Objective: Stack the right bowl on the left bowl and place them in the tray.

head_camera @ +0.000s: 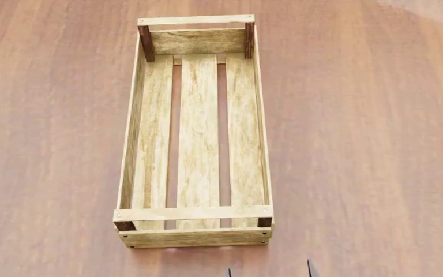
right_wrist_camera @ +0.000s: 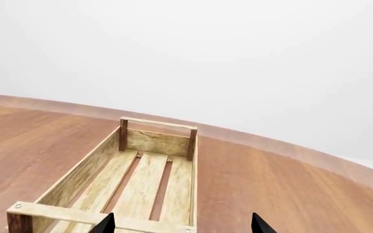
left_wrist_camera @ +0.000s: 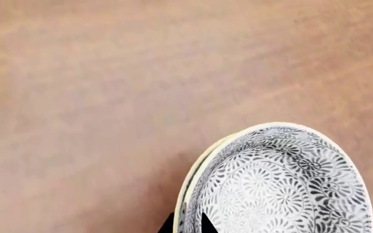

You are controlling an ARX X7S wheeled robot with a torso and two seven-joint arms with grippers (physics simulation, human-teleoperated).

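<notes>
Two grey flower-patterned bowls are nested: the upper bowl (left_wrist_camera: 277,184) sits inside the lower one, of which only the cream rim (left_wrist_camera: 195,170) shows. My left gripper (left_wrist_camera: 186,224) is shut on their near rims, one dark finger (left_wrist_camera: 167,225) outside and one inside. The bowls are above brown wood; I cannot tell if they touch it. The tray (head_camera: 198,236) is a long light-wood crate with nothing in it, lying lengthwise in the middle of the head view, and it also shows in the right wrist view (right_wrist_camera: 76,213). My right gripper (right_wrist_camera: 181,224) is open and holds nothing, just before the tray's near end (head_camera: 269,271). The bowls and left gripper are out of the head view.
The brown wooden tabletop (head_camera: 375,144) stretches on both sides of the tray. A plain white wall (right_wrist_camera: 238,58) rises beyond the table's far edge.
</notes>
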